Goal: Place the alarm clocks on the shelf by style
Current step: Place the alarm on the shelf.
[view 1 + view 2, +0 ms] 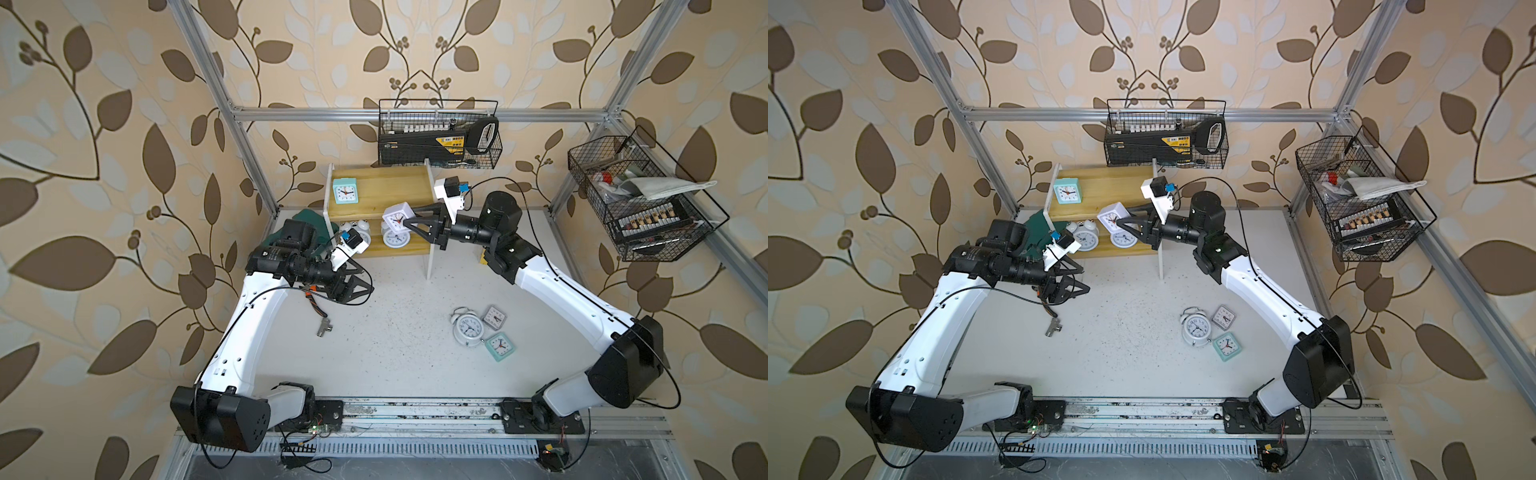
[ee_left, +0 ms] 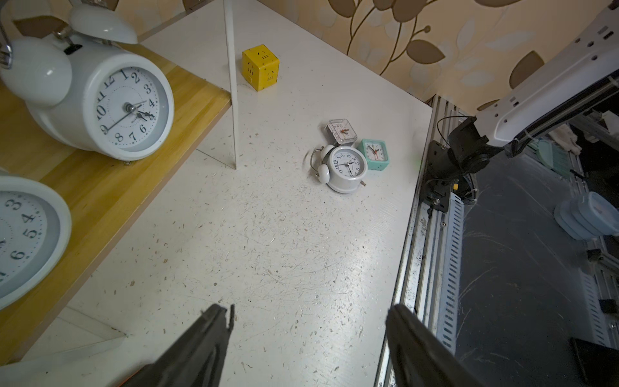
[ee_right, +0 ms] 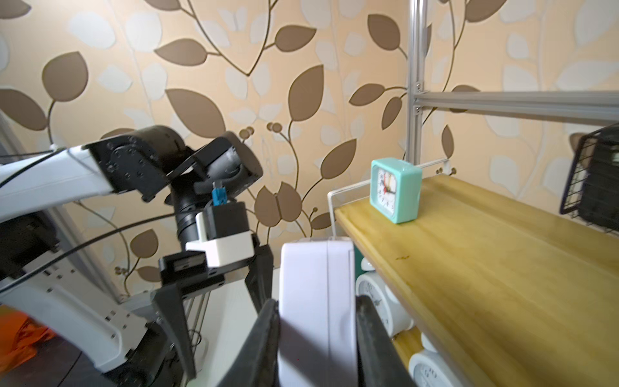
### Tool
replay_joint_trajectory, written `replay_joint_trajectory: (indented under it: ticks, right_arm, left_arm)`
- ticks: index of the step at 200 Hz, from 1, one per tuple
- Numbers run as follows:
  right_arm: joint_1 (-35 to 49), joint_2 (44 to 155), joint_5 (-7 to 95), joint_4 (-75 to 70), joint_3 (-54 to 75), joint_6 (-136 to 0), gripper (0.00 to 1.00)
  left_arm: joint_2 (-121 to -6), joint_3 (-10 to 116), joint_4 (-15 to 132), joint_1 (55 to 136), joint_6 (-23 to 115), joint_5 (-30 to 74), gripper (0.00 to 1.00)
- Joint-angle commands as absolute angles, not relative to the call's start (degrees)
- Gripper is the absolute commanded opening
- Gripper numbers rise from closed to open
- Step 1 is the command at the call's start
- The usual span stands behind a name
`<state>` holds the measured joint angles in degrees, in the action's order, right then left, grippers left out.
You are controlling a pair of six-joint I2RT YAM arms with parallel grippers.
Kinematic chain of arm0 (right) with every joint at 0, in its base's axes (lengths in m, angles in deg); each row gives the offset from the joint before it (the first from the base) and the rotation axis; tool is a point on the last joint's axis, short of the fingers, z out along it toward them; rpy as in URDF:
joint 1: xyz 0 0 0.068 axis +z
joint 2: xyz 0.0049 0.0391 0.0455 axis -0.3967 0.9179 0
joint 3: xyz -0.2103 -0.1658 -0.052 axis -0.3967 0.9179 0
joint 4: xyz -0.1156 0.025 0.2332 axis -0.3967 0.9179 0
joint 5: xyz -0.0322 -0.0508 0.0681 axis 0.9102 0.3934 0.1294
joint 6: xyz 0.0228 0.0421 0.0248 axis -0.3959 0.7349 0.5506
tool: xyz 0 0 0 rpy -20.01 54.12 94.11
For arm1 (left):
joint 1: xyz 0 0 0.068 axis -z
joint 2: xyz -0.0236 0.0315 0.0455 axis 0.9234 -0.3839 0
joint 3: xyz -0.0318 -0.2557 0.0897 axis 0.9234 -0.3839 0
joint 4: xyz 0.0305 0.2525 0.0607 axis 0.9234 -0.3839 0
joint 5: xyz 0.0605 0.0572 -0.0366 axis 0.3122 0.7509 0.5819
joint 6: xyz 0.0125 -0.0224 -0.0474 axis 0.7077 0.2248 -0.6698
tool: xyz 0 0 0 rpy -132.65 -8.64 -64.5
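The right gripper (image 1: 402,223) pinches a pale square clock (image 1: 395,215) by its flanks, holding it tilted in the air just off the front edge of the shelf's (image 1: 390,183) upper board; in the right wrist view the black fingers (image 3: 268,321) press on both sides of the white case; on that upper board, towards its far end from the arm, a mint-green square clock (image 1: 345,191) stands upright, face forward; on the lower board two twin-bell clocks sit side by side, one (image 1: 395,238) directly beneath the held clock, its neighbour (image 1: 362,232) partly hidden in both top views by the left arm's wrist camera; the left gripper (image 1: 368,286) hangs over the table (image 1: 395,299) just in front of the shelf, its jaws spread wide with nothing between them; out on the open tabletop, well apart from the shelf, a third twin-bell clock (image 1: 467,329) lies on its back, touching a greyish square clock (image 1: 493,316) and a second mint-green clock (image 1: 500,345), both on its right side; a yellow cube (image 2: 260,67) sits beside the shelf's white end frame.
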<state>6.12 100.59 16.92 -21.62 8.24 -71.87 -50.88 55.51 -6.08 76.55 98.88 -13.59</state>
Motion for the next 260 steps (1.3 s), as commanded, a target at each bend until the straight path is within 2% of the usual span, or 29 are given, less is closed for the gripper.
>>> replay_joint_trajectory:
  ticks: [1, 56, 141, 190, 260]
  right_arm:
    - [6.18, 104.5, 24.18, -31.97, 5.44, -66.9, 0.12]
    - [9.34, 112.39, 33.29, -31.68, -0.36, -69.71, 0.12]
    - [10.69, 119.24, 37.9, -24.08, -7.25, -70.64, 0.12]
    - [11.04, 120.0, 37.99, -19.59, -7.94, -71.97, 0.15]
    - [12.35, 116.32, 40.95, -19.26, -1.81, -75.76, 0.19]
  left_arm:
    - [-48.7, 54.57, -3.06, 75.11, 95.48, -16.07, 0.78]
    - [-48.09, 54.09, -2.26, 72.74, 93.94, -16.6, 0.78]
    - [-48.07, 54.33, -3.33, 72.09, 94.32, -16.51, 0.78]
    - [-48.33, 54.67, -3.67, 71.82, 94.47, -16.42, 0.78]
    - [-48.14, 54.87, -3.95, 71.56, 94.55, -16.36, 0.79]
